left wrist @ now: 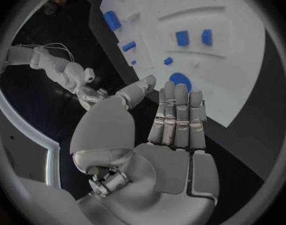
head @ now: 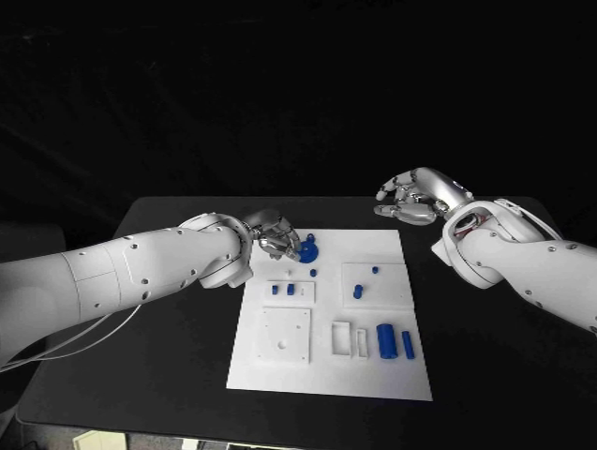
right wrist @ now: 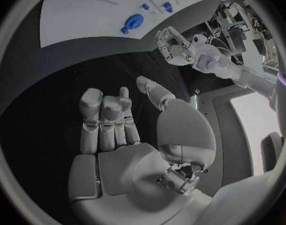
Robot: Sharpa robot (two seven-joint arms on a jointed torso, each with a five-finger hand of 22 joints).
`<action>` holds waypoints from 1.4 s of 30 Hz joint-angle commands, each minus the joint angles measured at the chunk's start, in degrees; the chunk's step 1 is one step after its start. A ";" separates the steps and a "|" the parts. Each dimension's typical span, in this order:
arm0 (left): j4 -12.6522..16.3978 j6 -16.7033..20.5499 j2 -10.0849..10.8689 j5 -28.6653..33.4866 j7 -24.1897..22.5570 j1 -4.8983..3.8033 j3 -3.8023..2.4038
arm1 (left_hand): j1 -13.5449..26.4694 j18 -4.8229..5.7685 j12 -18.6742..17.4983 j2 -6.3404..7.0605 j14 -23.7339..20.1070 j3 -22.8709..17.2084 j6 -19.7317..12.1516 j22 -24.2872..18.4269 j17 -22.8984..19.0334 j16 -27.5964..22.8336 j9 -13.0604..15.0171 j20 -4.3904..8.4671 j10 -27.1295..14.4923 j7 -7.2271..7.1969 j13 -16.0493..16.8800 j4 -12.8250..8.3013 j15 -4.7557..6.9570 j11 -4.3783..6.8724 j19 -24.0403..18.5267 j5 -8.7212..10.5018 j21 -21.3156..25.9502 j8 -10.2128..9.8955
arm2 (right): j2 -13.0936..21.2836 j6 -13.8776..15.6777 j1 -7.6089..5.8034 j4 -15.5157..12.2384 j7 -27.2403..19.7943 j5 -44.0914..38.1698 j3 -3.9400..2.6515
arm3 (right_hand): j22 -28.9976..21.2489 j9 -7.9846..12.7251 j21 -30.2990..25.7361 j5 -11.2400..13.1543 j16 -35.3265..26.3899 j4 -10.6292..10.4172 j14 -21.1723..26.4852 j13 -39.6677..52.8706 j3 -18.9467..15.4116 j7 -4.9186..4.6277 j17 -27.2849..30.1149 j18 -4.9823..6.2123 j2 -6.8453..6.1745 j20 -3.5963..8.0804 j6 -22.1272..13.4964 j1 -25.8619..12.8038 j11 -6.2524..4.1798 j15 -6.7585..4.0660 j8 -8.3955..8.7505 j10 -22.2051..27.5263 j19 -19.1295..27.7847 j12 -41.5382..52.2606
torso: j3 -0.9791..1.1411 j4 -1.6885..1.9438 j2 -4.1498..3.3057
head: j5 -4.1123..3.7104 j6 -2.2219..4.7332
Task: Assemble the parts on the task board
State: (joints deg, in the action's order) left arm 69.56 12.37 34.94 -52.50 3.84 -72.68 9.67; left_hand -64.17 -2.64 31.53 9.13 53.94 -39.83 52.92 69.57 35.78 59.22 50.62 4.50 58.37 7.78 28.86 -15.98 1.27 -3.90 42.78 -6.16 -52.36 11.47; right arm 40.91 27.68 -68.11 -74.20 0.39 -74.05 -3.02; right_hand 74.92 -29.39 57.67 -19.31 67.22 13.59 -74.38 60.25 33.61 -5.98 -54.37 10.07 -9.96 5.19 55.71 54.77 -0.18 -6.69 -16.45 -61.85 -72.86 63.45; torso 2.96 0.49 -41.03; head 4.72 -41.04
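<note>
I see the white task board (head: 328, 375) lying lengthwise on the black tabletop (head: 163, 309), its long axis running away from me. At its far left corner sits a round blue part (head: 307, 249), and my left hand (head: 273, 234) hovers just beside it over the board's far edge. In the left wrist view that hand (left wrist: 162, 135) has its fingers (left wrist: 177, 116) straight and side by side, the thumb standing a little apart, and nothing in it. I cannot tell whether it touches the round part.

My right hand (head: 413, 197) is off the board, above the bare tabletop beyond its far right corner. In the right wrist view this hand (right wrist: 127, 145) has its fingers (right wrist: 108, 117) curled partway in, holding nothing.

Near the board's near right corner a thick blue cylinder (head: 386, 340) and a thinner blue rod (head: 408, 344) lie side by side, both pointing along the board's length. Left of them are two narrow rectangular slots (head: 341, 337), and further left a raised square white plate (head: 283, 336). Mid-board, two small blue blocks (head: 283, 290) sit side by side on a white panel, and a small blue peg (head: 358, 292) sits on the square panel to their right.
</note>
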 commanded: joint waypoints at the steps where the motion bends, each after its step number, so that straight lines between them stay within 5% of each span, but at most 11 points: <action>1: -0.41 6.63 -1.02 -4.08 -11.97 0.02 0.34 | -2.09 -0.04 -2.88 0.25 -0.34 0.55 -0.46 -0.54 -1.26 -1.76 -1.69 1.62 -0.29 0.37 -2.73 -0.33 -0.89 -0.97 -0.46 0.15 1.30 -0.12 | -0.15 -0.23 0.00 0.16 -0.58 0.44 -0.03 | 0.45 0.06 -0.31 -0.36 -0.28 -0.16 0.17 -0.11 -0.27 -0.49 -0.06 4.93 -0.31 0.43 -0.83 -0.08 0.17 0.39 0.56 0.57 0.12 -0.22 | -0.04 -0.05 -0.05 | -0.12 0.33; 8: -3.31 7.85 -3.78 -15.84 -11.25 0.93 0.90 | -3.72 -0.60 -11.53 0.90 1.28 2.38 -0.34 -0.71 -2.76 -3.63 -7.44 0.81 0.68 -0.12 -10.32 -0.15 -1.62 -2.45 0.82 2.16 3.17 -1.12 | -0.43 -0.28 0.00 0.29 -0.60 0.58 -0.02 | 0.45 0.05 -0.37 -0.37 -0.32 -0.17 0.21 -0.12 -0.27 -0.56 -0.06 4.93 -0.33 0.42 -0.96 -0.06 0.25 0.46 0.62 0.64 0.16 -0.26 | -0.03 -0.09 -0.08 | -0.38 0.88; 12: -5.34 8.50 -5.51 -21.02 -10.38 1.27 1.86 | -4.95 -1.00 -12.96 1.31 2.37 2.36 -0.31 -0.22 -2.36 -2.79 -8.75 0.97 2.08 0.39 -11.65 -0.16 -1.43 -2.31 2.07 1.10 2.82 -1.38 | -0.50 -0.46 0.00 0.33 -0.45 0.57 -0.02 | 0.45 0.05 -0.38 -0.37 -0.33 -0.18 0.21 -0.12 -0.28 -0.58 -0.06 4.93 -0.33 0.42 -0.98 -0.07 0.26 0.48 0.63 0.66 0.17 -0.27 | -0.02 -0.09 -0.12 | -0.52 1.20; 18: -5.91 5.79 -6.96 -26.30 -7.11 1.66 1.97 | -4.96 -1.66 -13.98 1.87 4.52 3.25 -0.21 1.17 -0.59 0.79 -9.78 1.69 3.27 0.09 -12.61 0.08 -0.74 -1.77 4.44 0.77 0.88 -1.36 | -0.52 -0.39 0.00 0.27 -0.50 0.57 -0.02 | 0.45 0.04 -0.39 -0.37 -0.33 -0.22 0.22 -0.13 -0.30 -0.60 -0.06 4.93 -0.33 0.41 -0.98 -0.11 0.28 0.50 0.63 0.68 0.17 -0.27 | -0.07 -0.14 -0.24 | -0.61 1.08; 25: -7.37 2.82 -8.10 -28.09 -5.00 2.13 2.13 | -2.13 -3.15 -17.33 3.54 6.13 7.15 -2.16 3.59 1.65 6.20 -11.40 1.91 0.82 -0.20 -14.62 1.05 -0.70 -1.95 7.16 2.86 -2.46 -2.26 | -0.64 -0.42 0.00 0.15 -0.52 0.57 -0.03 | 0.45 0.02 -0.40 -0.40 -0.33 -0.26 0.21 -0.13 -0.32 -0.61 -0.07 4.93 -0.30 0.40 -0.97 -0.13 0.30 0.52 0.62 0.69 0.17 -0.28 | 0.00 -0.14 -0.19 | -0.68 0.92; 42: -9.90 2.85 -9.91 -31.94 -6.01 3.76 2.18 | -3.51 -4.41 -19.48 1.40 7.40 7.31 -0.45 4.78 1.39 8.59 -12.82 1.77 1.23 0.25 -16.84 1.31 -0.61 -1.88 8.39 2.21 -3.79 -1.13 | -0.65 -0.43 0.00 -0.11 -0.52 0.55 -0.03 | 0.46 -0.03 -0.40 -0.44 -0.32 -0.32 0.18 -0.13 -0.36 -0.62 -0.08 4.93 -0.23 0.40 -0.92 -0.17 0.31 0.54 0.58 0.68 0.15 -0.26 | -0.02 -0.10 -0.16 | -0.84 0.66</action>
State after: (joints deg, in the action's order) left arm 59.79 15.90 25.32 -82.13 -1.89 -69.04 11.87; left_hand -67.74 -3.06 12.37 10.91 60.94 -32.49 52.09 74.27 37.24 67.45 37.85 6.25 59.08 8.17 12.09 -14.59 0.54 -5.71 50.73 -3.68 -55.95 10.06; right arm 40.30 27.68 -68.11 -74.15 0.35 -73.38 -3.02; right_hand 74.91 -29.36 57.44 -19.53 67.23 13.43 -74.20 60.20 33.45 -6.42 -54.36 10.08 -9.96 5.33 54.84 54.77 0.12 -6.50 -16.09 -61.54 -72.76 63.45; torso 2.93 0.40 -41.20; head 3.88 -40.38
